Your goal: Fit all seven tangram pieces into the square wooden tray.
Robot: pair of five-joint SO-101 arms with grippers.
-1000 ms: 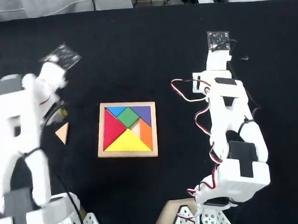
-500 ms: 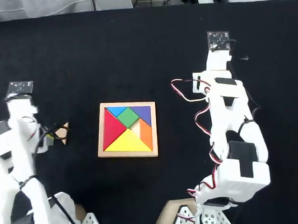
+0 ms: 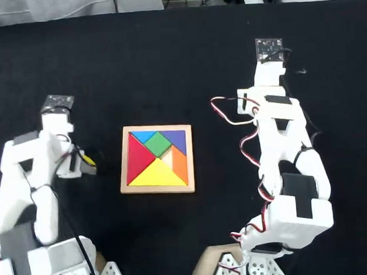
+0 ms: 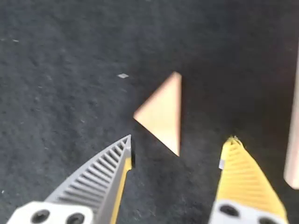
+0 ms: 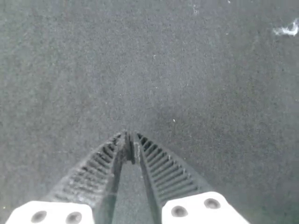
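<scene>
The square wooden tray (image 3: 158, 190) lies at the table's middle with several coloured pieces in it: red, yellow, blue, green, purple and orange. A small triangular gap of bare wood (image 3: 167, 154) shows near its centre. A tan triangle (image 4: 162, 113) lies flat on the black cloth left of the tray. My left gripper (image 4: 180, 140) hangs open just short of it, a grey finger (image 4: 114, 163) and a yellow finger (image 4: 238, 163) spread wider than the piece. In the high view the left gripper (image 3: 86, 163) covers the triangle. My right gripper (image 5: 129, 138) is shut on nothing over bare cloth.
The tray's pale wall (image 4: 293, 140) stands close beside the yellow finger. The right arm (image 3: 280, 126) stretches along the table's right side, well away from the tray. Black cloth covers the whole table, and the arm bases stand at the near edge.
The left arm has swung in from the far left and come down over the tan triangle, which it now hides in the high view. The right arm has kept still.
</scene>
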